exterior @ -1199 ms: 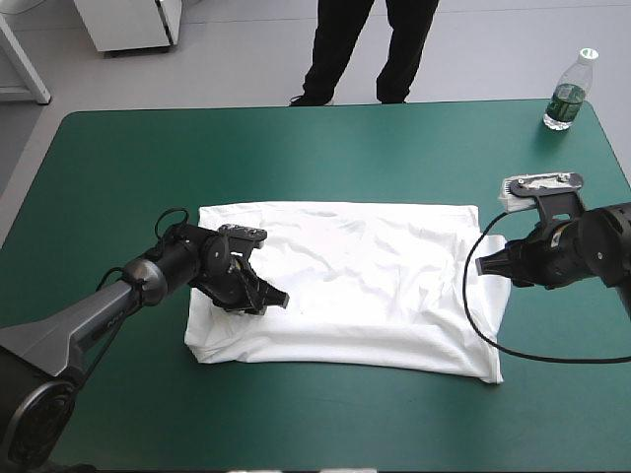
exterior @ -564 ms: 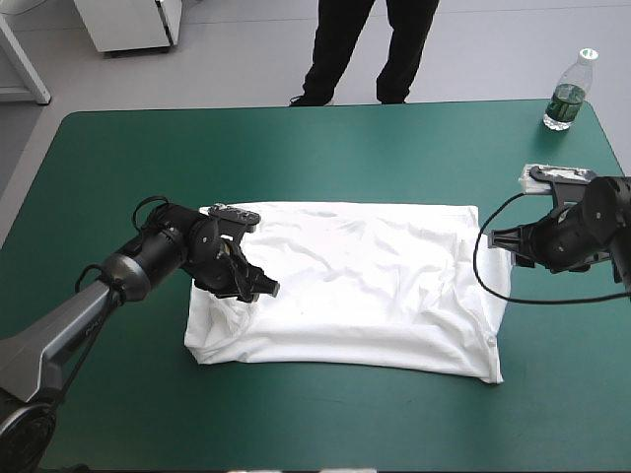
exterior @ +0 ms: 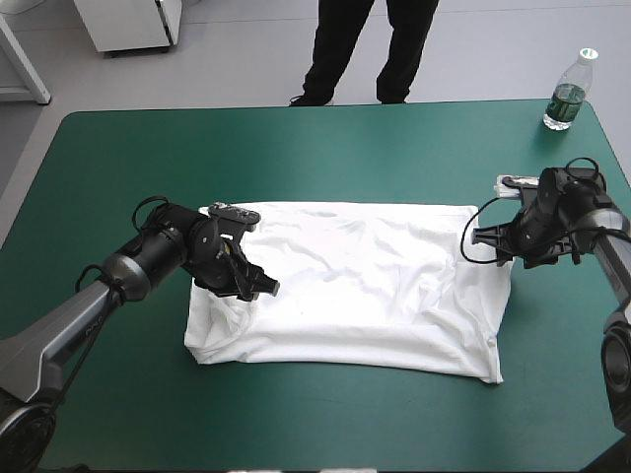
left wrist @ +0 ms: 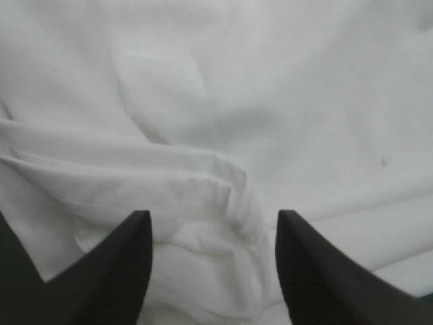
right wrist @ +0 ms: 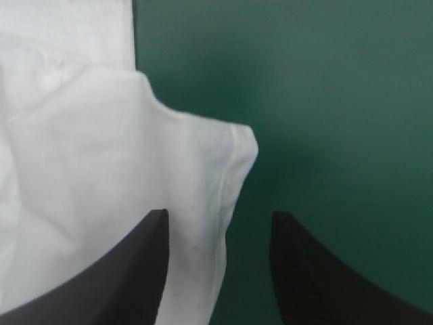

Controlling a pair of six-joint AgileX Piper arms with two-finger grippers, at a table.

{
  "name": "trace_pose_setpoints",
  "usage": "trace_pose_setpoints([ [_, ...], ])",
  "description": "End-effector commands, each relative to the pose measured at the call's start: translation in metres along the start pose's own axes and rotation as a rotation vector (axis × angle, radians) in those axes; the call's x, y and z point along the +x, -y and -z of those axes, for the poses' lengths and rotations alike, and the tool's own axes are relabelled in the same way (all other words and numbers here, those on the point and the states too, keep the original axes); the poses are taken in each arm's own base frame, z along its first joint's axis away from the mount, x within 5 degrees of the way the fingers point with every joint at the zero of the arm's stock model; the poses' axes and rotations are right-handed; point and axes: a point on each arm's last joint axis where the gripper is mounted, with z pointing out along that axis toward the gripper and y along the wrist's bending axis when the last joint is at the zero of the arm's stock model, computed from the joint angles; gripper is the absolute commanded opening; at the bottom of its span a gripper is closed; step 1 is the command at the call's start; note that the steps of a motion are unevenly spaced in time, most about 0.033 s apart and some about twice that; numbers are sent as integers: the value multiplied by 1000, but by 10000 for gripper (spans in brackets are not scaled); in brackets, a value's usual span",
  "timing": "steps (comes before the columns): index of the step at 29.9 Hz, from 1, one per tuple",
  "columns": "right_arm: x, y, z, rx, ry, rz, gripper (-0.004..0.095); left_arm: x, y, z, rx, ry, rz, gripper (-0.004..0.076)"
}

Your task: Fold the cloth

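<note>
**Left end.** The left gripper (exterior: 262,288), a pair of broad black curved-fin fingers (left wrist: 118,271), stands over the left end of the white short-sleeved fabric T-shirt (exterior: 365,286). The fingers are set wide apart and hold nothing. A raised crease (left wrist: 203,177) of cloth lies between them and just ahead.

**Centre.** The T-shirt lies spread on the teal-green table cover (exterior: 118,168) near the table's middle. It forms a wrinkled, roughly rectangular slab and appears doubled along its near edge. Its long axis runs across the table from left to right, with one short edge facing each arm. Neck and hem cannot be told apart.

**Right end.** The right gripper (exterior: 481,236) sits at the T-shirt's right edge, toward the far corner. It is also wide apart and empty. A corner flap (right wrist: 230,156) lies between its fingers, one over cloth and the other over bare cover.

**Far right corner of the table.** A clear plastic bottle (exterior: 569,94) with a white cap stands well apart from the work.

**Handling, as judged.** The garment is light, limp and without stiffness.
- It will sag and trail when lifted, and its layers may part.
- Hold is best taken at the end corners or edges, pinching every layer.
- The crease and the flap both offer a ready bite.
</note>
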Motion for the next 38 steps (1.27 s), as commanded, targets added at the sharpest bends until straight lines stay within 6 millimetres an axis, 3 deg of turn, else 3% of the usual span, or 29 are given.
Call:
trace_pose_setpoints([
  [1, -19, 3, 16, 12, 98, 12, 438, -5, 4, 22, 16, 95, -9, 407],
  [8, -45, 10, 7, 18, 83, -7, 370, -7, 4, 22, 17, 107, -9, 407],
  [20, -40, 10, -7, 14, -5, -14, 370, -10, 5, 22, 20, 150, -9, 407],
  [25, -24, 10, -27, 17, -72, -21, 360, -10, 5, 22, 20, 150, -9, 407],
  [29, -19, 10, -36, 10, -80, -27, 265, -10, 5, 22, 20, 150, -9, 407],
  [34, -19, 7, -34, -14, -74, -41, -14, -10, 5, 22, 20, 150, -9, 407],
  [38, -19, 6, -26, -21, -60, -35, -13, -11, 5, 22, 19, 155, -16, 407],
])
